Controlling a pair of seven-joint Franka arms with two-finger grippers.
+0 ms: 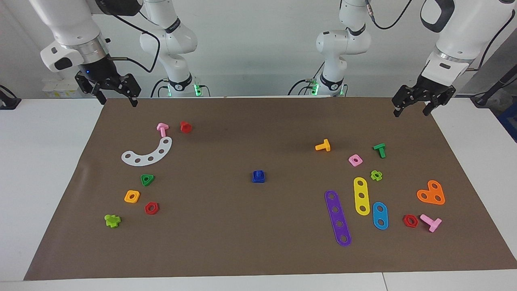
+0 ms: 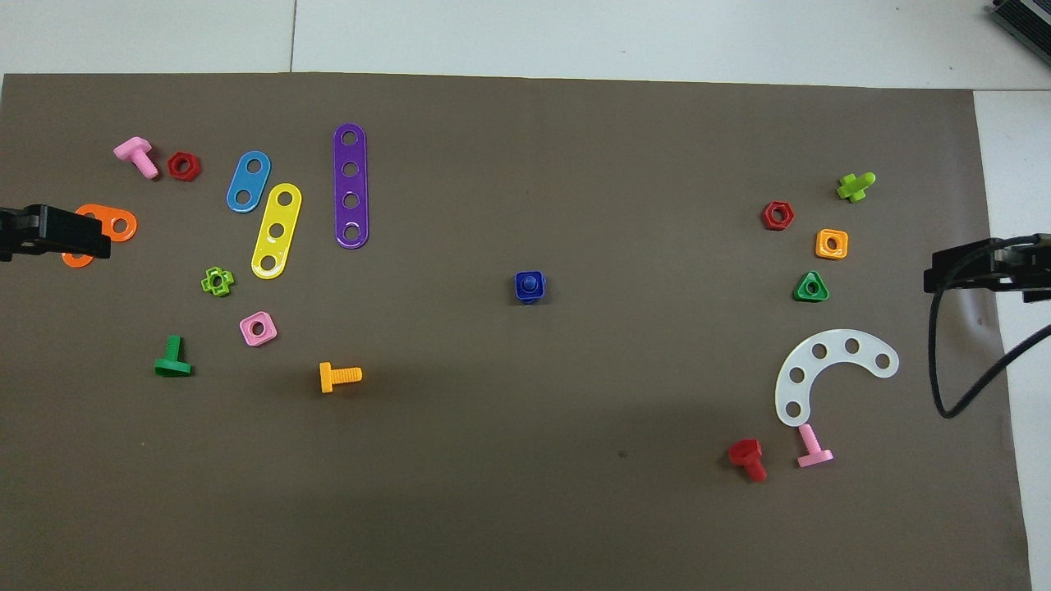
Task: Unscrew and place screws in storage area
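Note:
The dark-blue bolt with its blue rounded-square nut (image 1: 258, 176) stands alone in the middle of the brown mat (image 1: 258, 250); it also shows in the overhead view (image 2: 530, 286). My left gripper (image 1: 415, 110) hangs open and empty above the mat's edge at the left arm's end, and in the overhead view (image 2: 51, 232) it covers part of the orange plate. My right gripper (image 1: 118, 99) hangs open and empty above the edge at the right arm's end (image 2: 981, 269). Both are well away from the blue bolt.
Toward the left arm's end lie a purple strip (image 1: 338, 218), yellow strip (image 1: 361, 196), light-blue strip (image 1: 380, 215), orange plate (image 1: 431, 193), orange bolt (image 1: 323, 146) and green bolt (image 1: 379, 150). Toward the right arm's end lie a white curved strip (image 1: 147, 153), pink bolt (image 1: 162, 129), red bolt (image 1: 185, 127) and several nuts.

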